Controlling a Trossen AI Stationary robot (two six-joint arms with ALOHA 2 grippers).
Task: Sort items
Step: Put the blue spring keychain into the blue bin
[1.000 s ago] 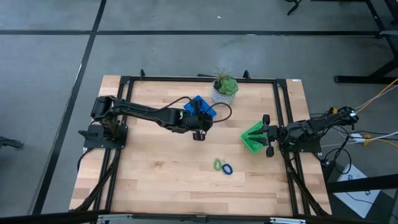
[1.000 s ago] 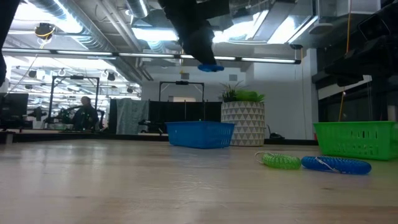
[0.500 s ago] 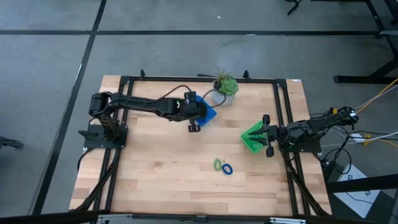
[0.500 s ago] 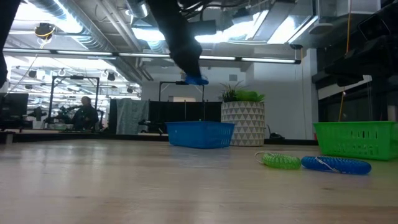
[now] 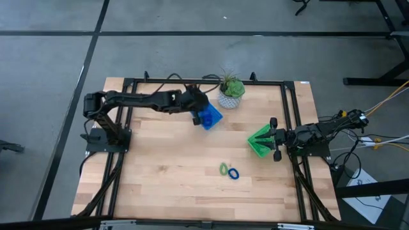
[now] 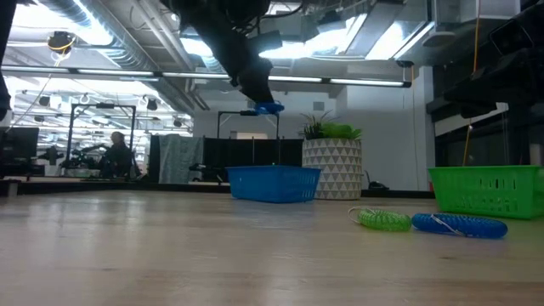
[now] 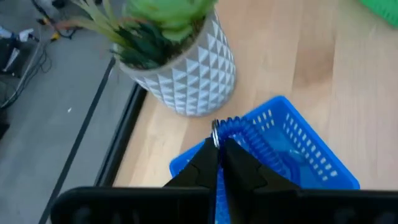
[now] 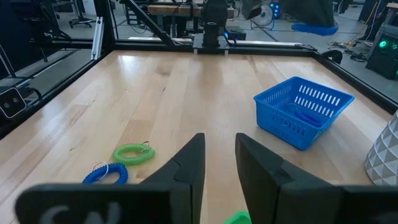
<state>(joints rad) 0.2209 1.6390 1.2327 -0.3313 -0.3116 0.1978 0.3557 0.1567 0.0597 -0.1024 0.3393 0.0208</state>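
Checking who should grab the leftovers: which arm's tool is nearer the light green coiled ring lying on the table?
Right. The right tool waits by the green tray, not far from the light green coiled ring; the left tool is farther, above the blue tray.

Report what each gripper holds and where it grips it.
Left gripper pinches a blue coil ring at its end by the metal loop, above the blue tray. Right gripper holds nothing.

Grey concrete floor [image 5: 192, 38] surrounds the wooden table [image 5: 166, 172]; ceiling strip lights [image 6: 204, 47] illuminate the workshop.
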